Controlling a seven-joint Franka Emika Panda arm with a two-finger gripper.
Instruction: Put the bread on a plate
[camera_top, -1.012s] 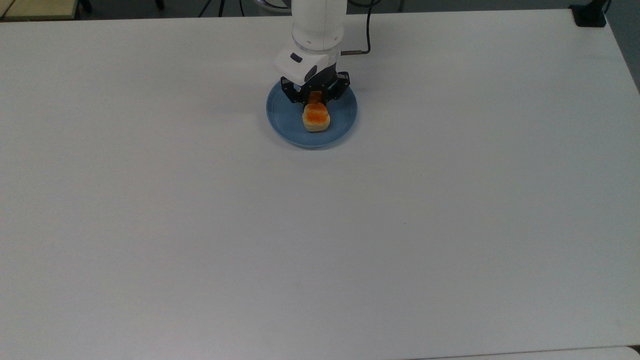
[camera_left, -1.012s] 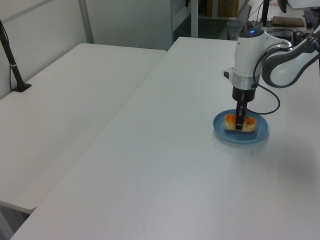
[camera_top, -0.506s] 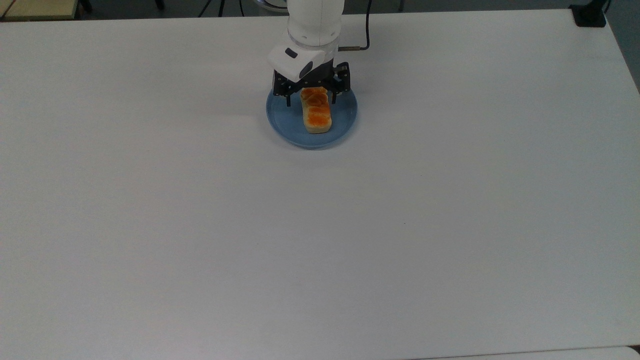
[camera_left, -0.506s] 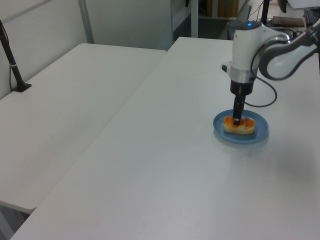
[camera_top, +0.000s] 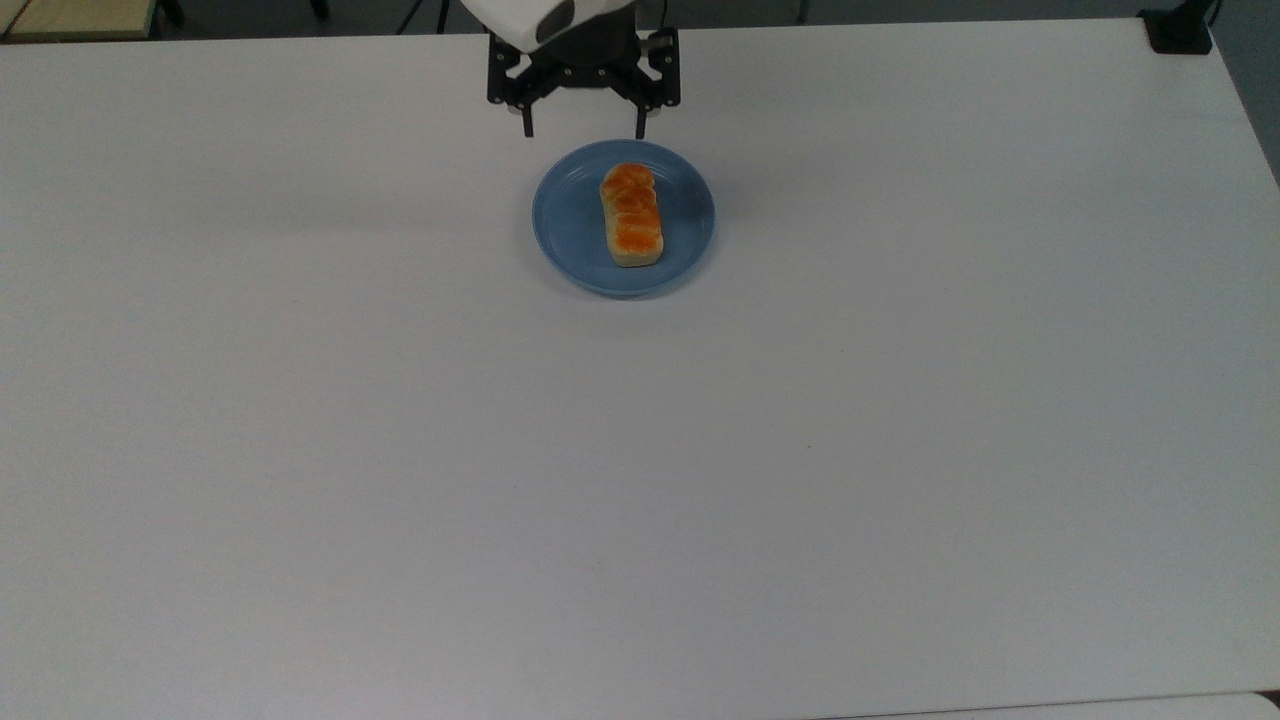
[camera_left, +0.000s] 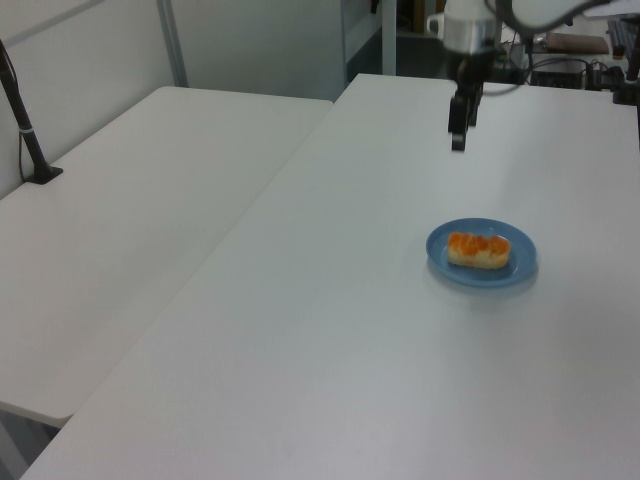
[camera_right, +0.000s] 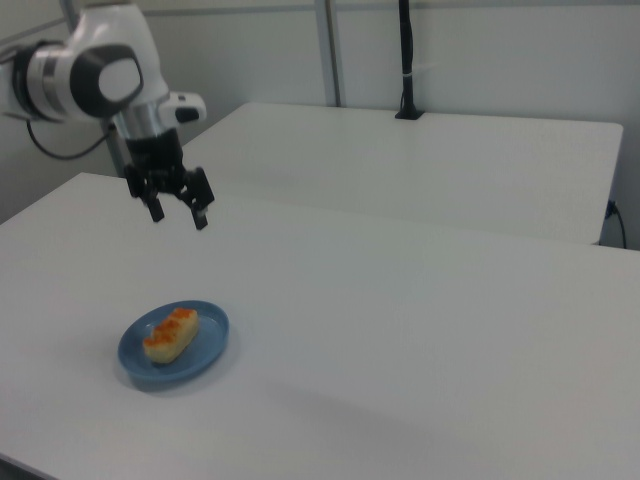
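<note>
Lifted clear of the dish since a second ago, my Panda arm's black two-finger gripper (camera_top: 583, 131) hangs in the air above the white tabletop (camera_top: 640, 480), its two fingers spread wide and holding nothing. A second ago those fingers straddled the loaf down on the plate; half a second ago they were just rising off its far end. I see the gripper (camera_right: 180, 218) in the right view raised well above the table surface, towards the right view's upper left, and in the left view the gripper (camera_left: 458, 143) is high and well apart from the plate, further back on the table.

The small elongated bread loaf with a glossy orange-brown segmented top and pale cream sides (camera_top: 631, 215) lies flat on the round, shallow light-blue plate with a raised rim (camera_top: 570, 235). In the top view it lies lengthwise up and down the picture, near the plate's middle, with bare blue showing on every side. In the left view the bread (camera_left: 478, 249) lies across the plate (camera_left: 524, 268), and in the right view the bread (camera_right: 171, 334) sits at a slant on the plate (camera_right: 206, 350), which rests near the table's near-left corner as the right view shows it. The loaf has not shifted since the fingers let go.
</note>
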